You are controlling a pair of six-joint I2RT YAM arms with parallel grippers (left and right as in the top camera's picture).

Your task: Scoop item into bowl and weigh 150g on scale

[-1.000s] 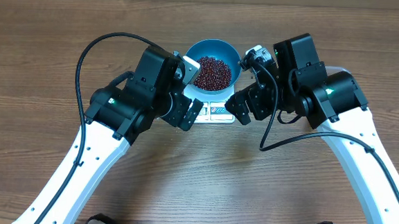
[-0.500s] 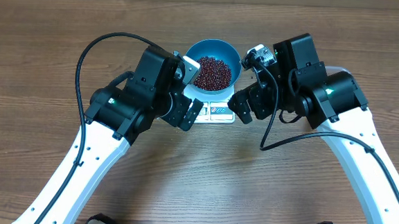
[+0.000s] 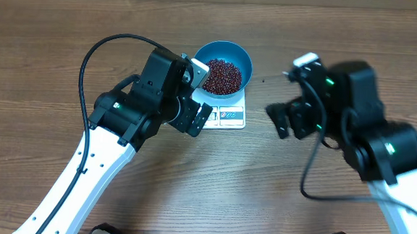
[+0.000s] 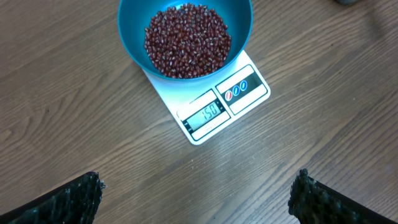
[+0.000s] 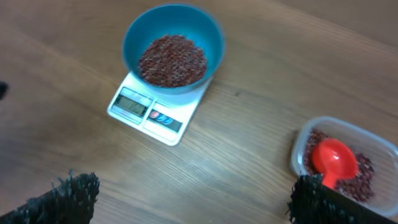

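Item 1: flat white rectangular kitchen scale (image 4: 254,94), lying on the brown wood-grain table (image 4: 62,124). Its small grey display window (image 4: 204,114) reads "150". Beside the window is a panel with three small oval buttons (image 4: 239,87) marked in red and blue; any print there is too small to read.

Item 2: round deep bright blue bowl (image 4: 244,28), smooth-walled, standing on the scale's platform and covering the half away from the display.

Item 3: small dark red-brown oval beans (image 4: 186,40), a loose heap filling the bowl's bottom, well below the rim.

Item 4: clear rectangular plastic tub (image 5: 300,149) with rounded corners, well apart from the scale at the right, holding more beans and a bright red plastic scoop (image 5: 333,158).

Item 5: left gripper (image 4: 196,198), black padded fingers spread wide, nothing between them, hanging near the scale's display edge.

Item 6: right gripper (image 5: 194,194), fingers likewise spread wide and empty, well off to the right of the scale.
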